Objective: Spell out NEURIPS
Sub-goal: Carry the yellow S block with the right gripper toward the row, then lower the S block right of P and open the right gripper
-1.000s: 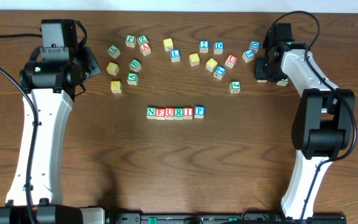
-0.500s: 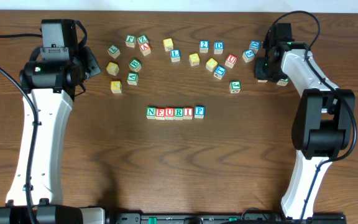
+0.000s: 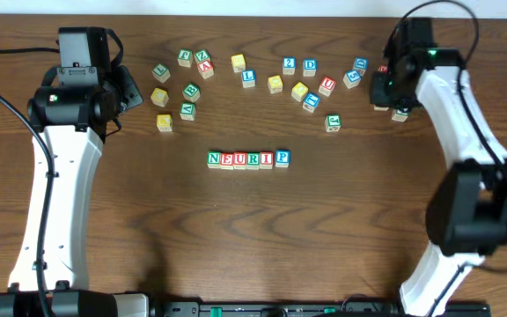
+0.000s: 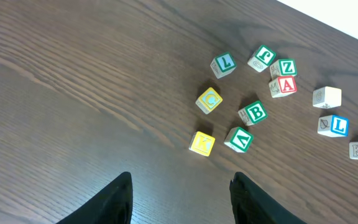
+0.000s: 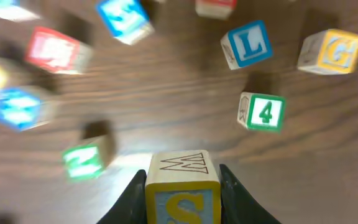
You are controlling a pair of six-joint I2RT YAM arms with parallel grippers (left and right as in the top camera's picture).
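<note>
My left gripper (image 4: pixel 182 186) hangs open at the bench's (image 3: pixel 236 229) far left, with nothing between its fingers (image 4: pixel 122 198). Just past it in the left wrist view lies a loose cluster: a yellow cube (image 4: pixel 208 99), a green B (image 4: pixel 253 112), a green Z (image 4: pixel 286 67) touching a red A (image 4: pixel 283 85), and further right a blue L (image 4: pixel 334 125).

In the overhead view the row sits mid-bench, well apart from both arms. It reads green N (image 3: pixel 214 159), red E (image 3: pixel 227 159), red U (image 3: pixel 240 159), green R (image 3: pixel 253 159), red I (image 3: pixel 267 159) and blue P (image 3: pixel 282 158), side by side in a straight line. The place right of P is bare.

More loose cubes curve along the far side toward the right arm.

My right gripper (image 5: pixel 183 198) is at the far right end, closed on the S cube (image 5: pixel 182 180), one finger on each side. The cube's near face shows a yellow S, its top face an outlined W. It is lifted clear of the bench. Beyond it the right wrist view shows a green 4 (image 5: pixel 263 112), another blue L (image 5: pixel 248 43) and a yellow G (image 5: pixel 331 53); cubes further left there are blurred.
</note>
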